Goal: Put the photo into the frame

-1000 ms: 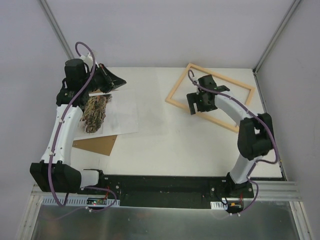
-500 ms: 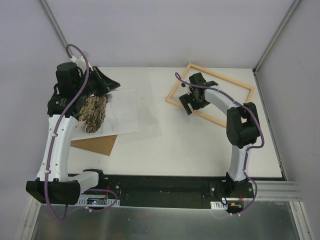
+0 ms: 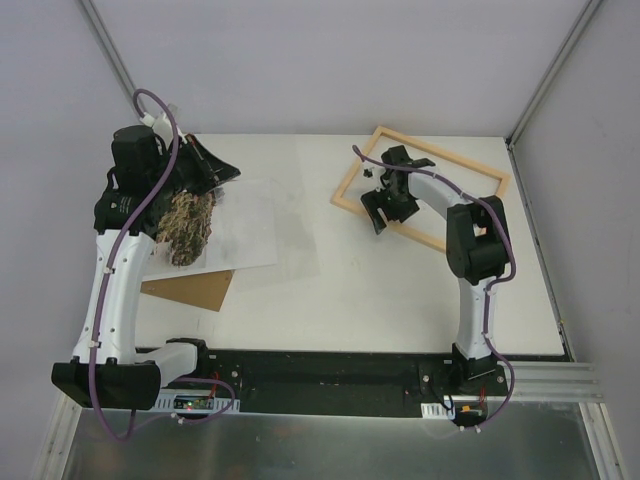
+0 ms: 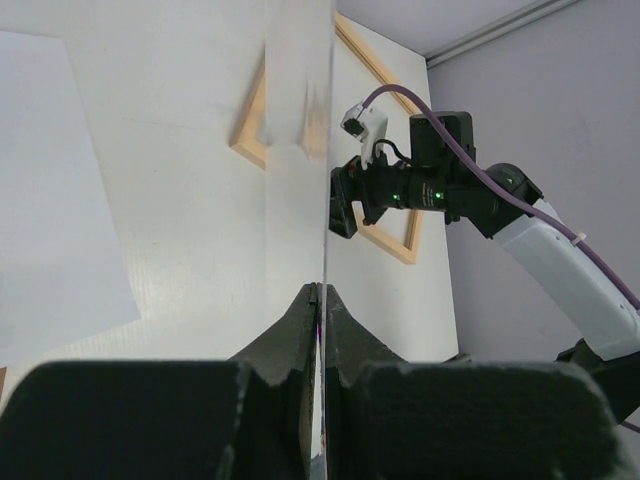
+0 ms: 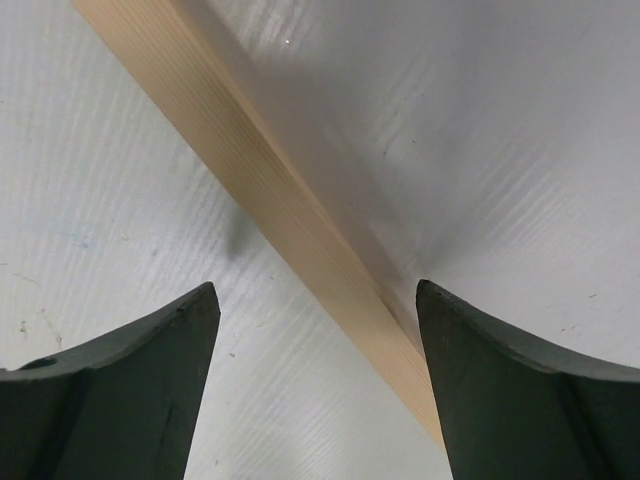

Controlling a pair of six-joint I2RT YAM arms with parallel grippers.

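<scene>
The photo, a green-brown cliff print, lies on the table's left side. In the left wrist view a thin clear sheet shows edge-on, and the left gripper is shut on its lower edge. The frame, light wood strips, lies flat at the back right and also shows in the left wrist view. My right gripper is open, low over the frame's left part. In the right wrist view one wood strip runs between the open fingers of the gripper, touching neither.
A white sheet lies on the table under and beside the photo, also in the left wrist view. A brown backing board lies near the left arm. Walls close in the table at the back and the right.
My right gripper has shifted left along the frame and its elbow has swung in. My left arm rose and pulled slightly left with the clear sheet, then stayed still.
</scene>
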